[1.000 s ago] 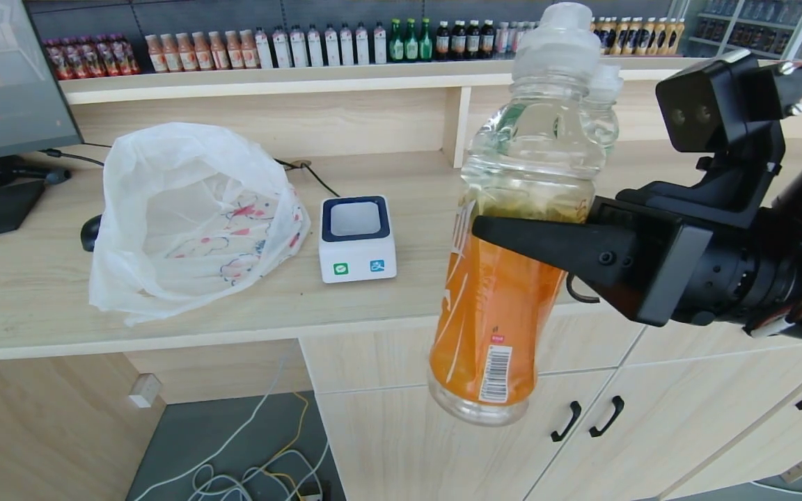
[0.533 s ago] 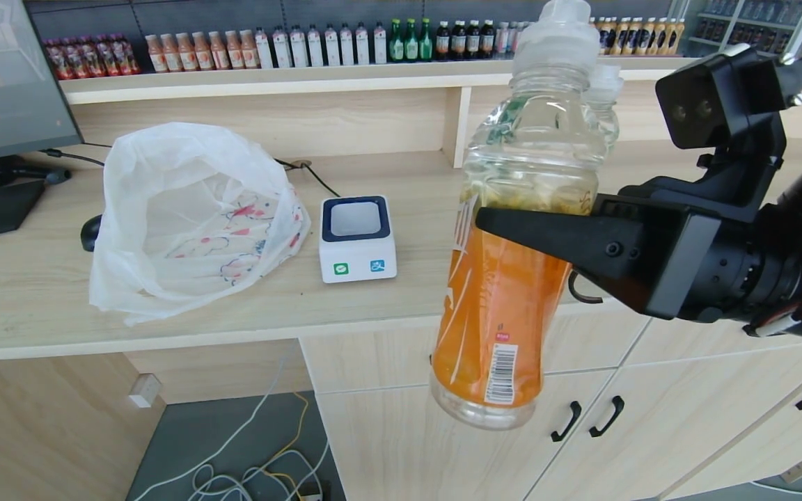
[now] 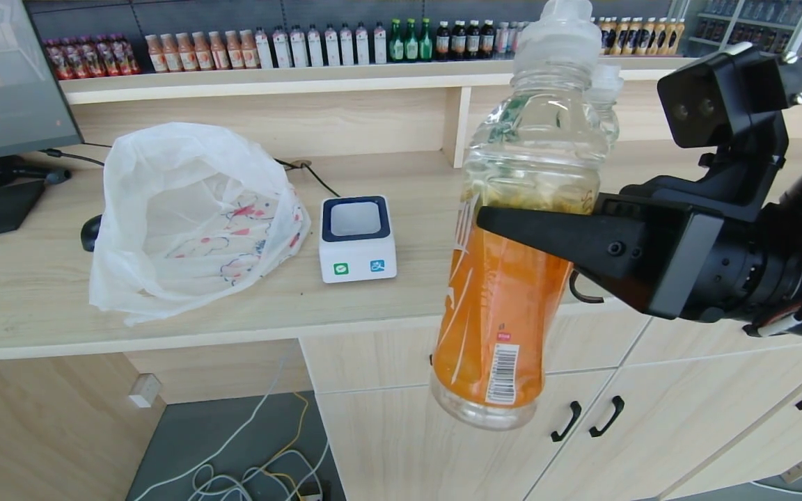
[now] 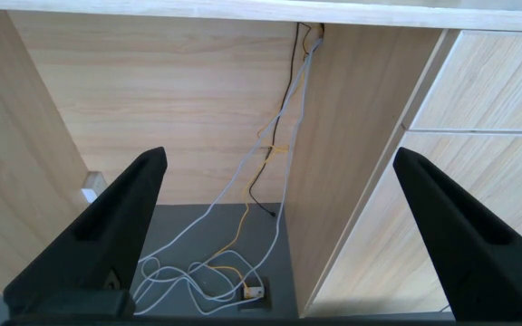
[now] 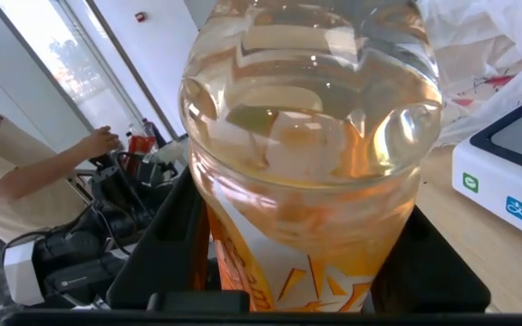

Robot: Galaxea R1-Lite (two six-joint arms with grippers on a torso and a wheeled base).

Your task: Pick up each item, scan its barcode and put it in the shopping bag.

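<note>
The right gripper (image 3: 495, 216) is matte black. Its long finger (image 3: 554, 243) has a wedge shape and carries two small round screws (image 3: 608, 248). Above it a black box camera (image 3: 711, 97) with two round lenses sits on a black bracket (image 3: 742, 174) with silver bolts (image 3: 785, 67). The left gripper (image 4: 279, 158) has two black tapered fingers (image 4: 107, 244).

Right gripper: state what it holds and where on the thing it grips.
The right gripper is shut on the orange drink bottle, clamped around its middle at the top of the orange label, cap end up.
</note>
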